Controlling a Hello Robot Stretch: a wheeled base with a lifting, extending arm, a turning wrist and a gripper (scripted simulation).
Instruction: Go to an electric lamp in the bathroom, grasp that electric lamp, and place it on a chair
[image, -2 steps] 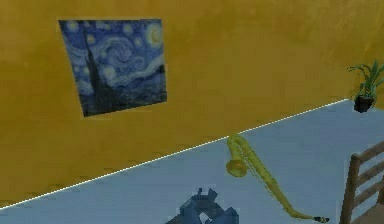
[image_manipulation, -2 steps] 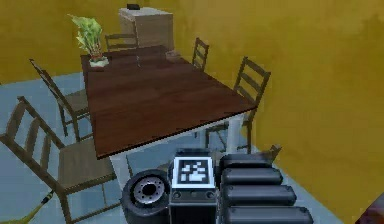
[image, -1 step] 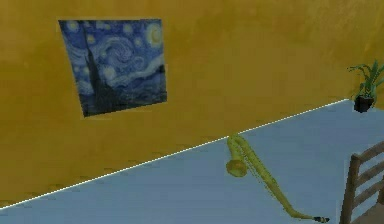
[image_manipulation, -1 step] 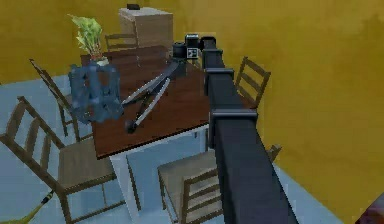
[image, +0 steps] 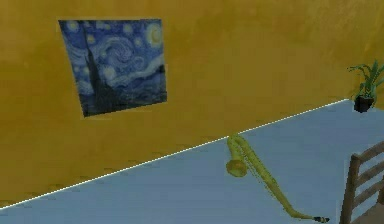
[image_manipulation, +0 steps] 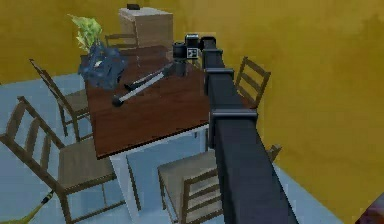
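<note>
My arm rises as a dark bar over a reddish-brown table with white legs. Its gripper sits above the tabletop near the far end. The gripper's long dark and grey rod-like fingers reach out over the table. I cannot tell whether the gripper holds anything. Wooden chairs stand around the table: one at the near side, one at the right, two at the left. Part of a wooden chair shows at the forward view's right edge.
A cardboard box stands beyond the table's far end; on the table stand a yellow-green plant and a crumpled blue-grey thing. Ahead, a yellow wall carries a swirling night-sky painting. A saxophone lies on the blue-grey floor and a potted plant stands at the right.
</note>
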